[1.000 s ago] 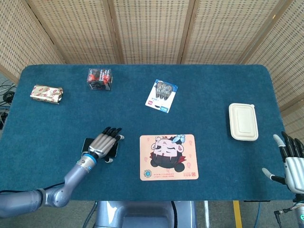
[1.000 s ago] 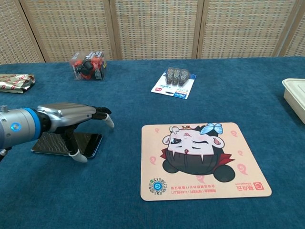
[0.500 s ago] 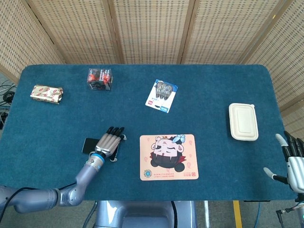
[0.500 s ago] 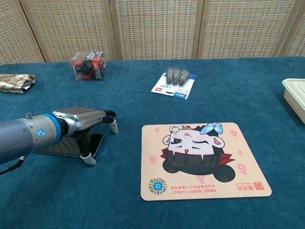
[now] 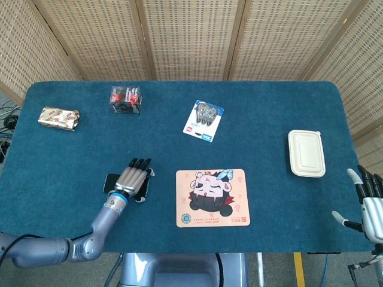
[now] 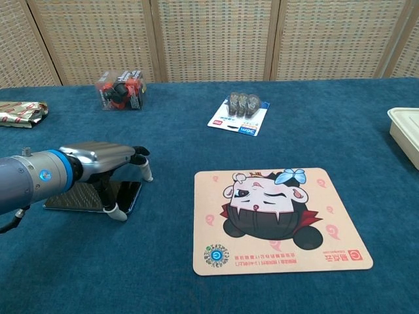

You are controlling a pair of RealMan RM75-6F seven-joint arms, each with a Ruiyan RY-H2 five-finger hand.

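A black phone [image 5: 110,182] [image 6: 77,196] lies flat on the blue table cloth [image 5: 72,155], left of the middle. My left hand [image 5: 133,178] [image 6: 105,162] arches over its right end, palm down and fingers bent down. The fingertips [image 6: 148,174] come down at the phone's far edge and the thumb tip [image 6: 118,213] at its near corner. The phone stays flat on the cloth. Beyond the table's right front corner my right hand [image 5: 368,200] is up with fingers apart and nothing in it; the chest view does not show it.
A cartoon mouse pad [image 5: 212,197] [image 6: 278,219] lies just right of the left hand. Further back are a blue carded pack [image 5: 203,119] [image 6: 240,112], a clear box [image 5: 125,98] [image 6: 120,89] and a foil packet [image 5: 58,118] [image 6: 19,112]. A white lidded container [image 5: 307,153] [image 6: 406,127] sits at the right.
The left hand slid a little right over the phone, then back left and slightly away from me. The phone has not moved. The right hand barely moved.
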